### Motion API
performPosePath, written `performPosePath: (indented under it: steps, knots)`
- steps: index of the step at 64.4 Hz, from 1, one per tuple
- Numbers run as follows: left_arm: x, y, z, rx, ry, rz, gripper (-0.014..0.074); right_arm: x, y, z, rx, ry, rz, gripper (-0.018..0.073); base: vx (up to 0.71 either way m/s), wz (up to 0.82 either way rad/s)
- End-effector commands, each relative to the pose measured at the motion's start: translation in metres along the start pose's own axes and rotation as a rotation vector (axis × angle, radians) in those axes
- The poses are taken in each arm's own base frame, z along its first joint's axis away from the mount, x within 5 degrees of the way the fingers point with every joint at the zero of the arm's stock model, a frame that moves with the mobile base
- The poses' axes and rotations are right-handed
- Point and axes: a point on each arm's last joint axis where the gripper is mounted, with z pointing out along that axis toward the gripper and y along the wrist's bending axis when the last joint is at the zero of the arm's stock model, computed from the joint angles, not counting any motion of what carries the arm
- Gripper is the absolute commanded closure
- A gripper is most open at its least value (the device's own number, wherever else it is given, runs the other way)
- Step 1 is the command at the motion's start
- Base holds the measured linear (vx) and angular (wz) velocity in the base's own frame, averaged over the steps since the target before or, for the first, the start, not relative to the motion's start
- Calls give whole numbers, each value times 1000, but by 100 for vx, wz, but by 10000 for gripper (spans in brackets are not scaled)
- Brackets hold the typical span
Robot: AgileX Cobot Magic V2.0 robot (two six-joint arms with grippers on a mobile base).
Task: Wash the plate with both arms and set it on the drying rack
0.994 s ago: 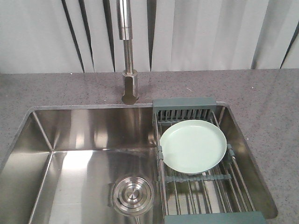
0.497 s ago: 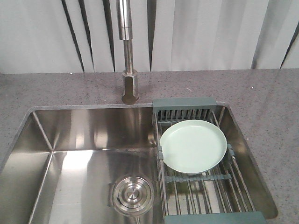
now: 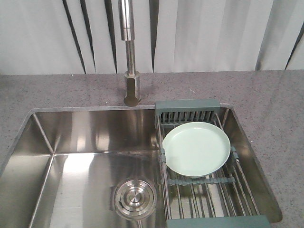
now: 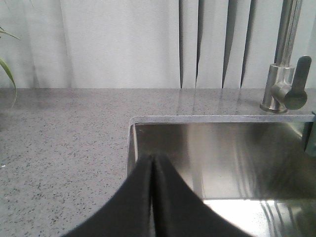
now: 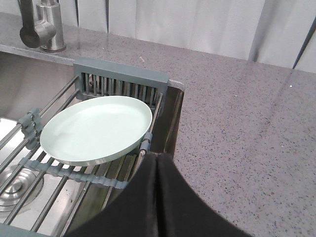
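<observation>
Pale mint and smooth, the plate (image 3: 196, 148) lies flat on the drying rack (image 3: 209, 185) — steel rods with grey-teal end pieces — spanning the right part of the brushed steel sink (image 3: 71, 142). We see its low round rim close to the rack's far end piece, with bare rods open on the near side. Speckled grey countertop (image 3: 266, 95) borders the sink. Our left gripper (image 4: 153, 163) hangs above the sink's left corner, fingers pressed together, holding nothing; our right gripper (image 5: 157, 160), likewise closed and empty, sits just beside the plate's right edge.
</observation>
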Motion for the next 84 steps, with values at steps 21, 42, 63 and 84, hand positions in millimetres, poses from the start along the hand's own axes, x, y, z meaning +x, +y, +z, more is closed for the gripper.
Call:
performPosePath:
  steps: [21,42,63,84]
  knots:
    - [-2,0,-1,6,-70,-12,602,15,-8,-2,148,-177,106,568,0,0]
    - [-2,0,-1,6,-70,-12,602,45,-6,1,181,-259,154,568,0,0]
    - [-2,0,-1,6,-70,-12,602,60,-4,3,178,-315,146,568,0,0]
    - [-2,0,-1,6,-70,-12,602,60,-4,3,178,-316,146,568,0,0]
